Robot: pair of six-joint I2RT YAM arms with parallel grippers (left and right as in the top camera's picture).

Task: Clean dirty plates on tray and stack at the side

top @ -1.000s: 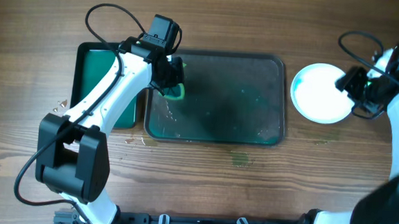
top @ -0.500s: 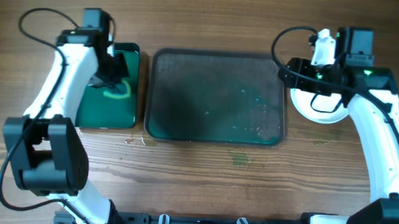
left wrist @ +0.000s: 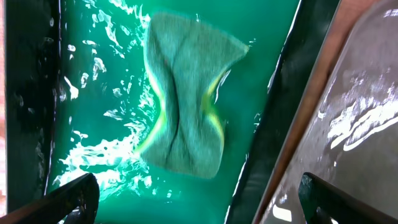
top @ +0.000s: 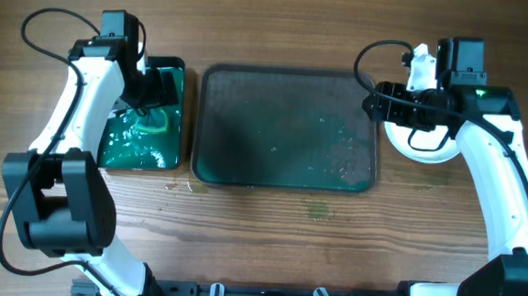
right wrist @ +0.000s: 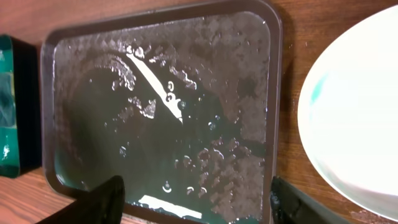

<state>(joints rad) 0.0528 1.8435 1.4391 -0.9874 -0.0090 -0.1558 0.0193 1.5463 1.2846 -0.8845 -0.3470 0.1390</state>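
The dark grey-green tray point(top: 288, 122) lies wet in the middle of the table, with no plate on it. White plates point(top: 427, 147) sit on the wood to its right, partly under my right arm. One plate's rim point(right wrist: 360, 106) shows a faint teal smear. My right gripper point(top: 377, 105) hovers over the tray's right edge, open point(right wrist: 199, 208) and holding nothing. My left gripper point(top: 150, 91) is open point(left wrist: 199, 208) above the small green tray. The green sponge point(left wrist: 186, 106) lies loose in the water below it, clear of both fingers.
The bright green tray point(top: 117, 153) holds rippling green water at the far left, close against the big tray's left rim point(left wrist: 292, 93). Small green stains point(top: 315, 209) mark the wood in front of the big tray. Cables loop behind both arms.
My left arm carried the sponge from the big tray to the small green tray, then opened and dropped it; the water now ripples. My right arm swung in over the plates and opened wider.
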